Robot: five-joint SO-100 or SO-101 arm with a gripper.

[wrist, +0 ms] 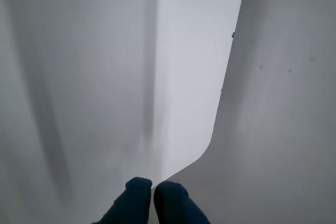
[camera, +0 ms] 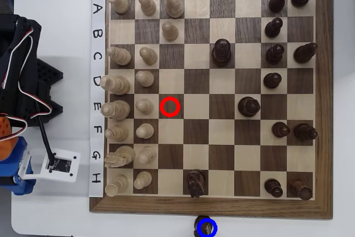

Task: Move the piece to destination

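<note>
In the wrist view the end effector (wrist: 153, 188) enters from the bottom edge as two dark blue fingertips (wrist: 137, 192) pressed together, with nothing between them. Ahead lies only a plain white surface (wrist: 94, 77), with a rounded sheet corner and a greyer area to the right. Neither the piece nor the board shows here.

In the overhead view the arm sits at the left edge of the surface (camera: 61, 209), its blue and white wrist parts near the lower-left corner, off the chessboard (camera: 102, 206). The fingertips themselves cannot be made out here. The piece (camera: 206, 226), small and dark brown, stands on the white strip just below the board's lower rim, close to the surface's bottom edge and about midway along it. It stands inside the blue ring marking the destination (camera: 206, 228), so the task looks finished or nearly so. A red ring (camera: 170, 106) marks an empty square left of the board's centre.

The piece lies well to the right of the arm along the bottom edge, standing upright so no long axis shows from above. Any further reach would run rightward, skirting the dark knight (camera: 194, 183) just above it.
</note>
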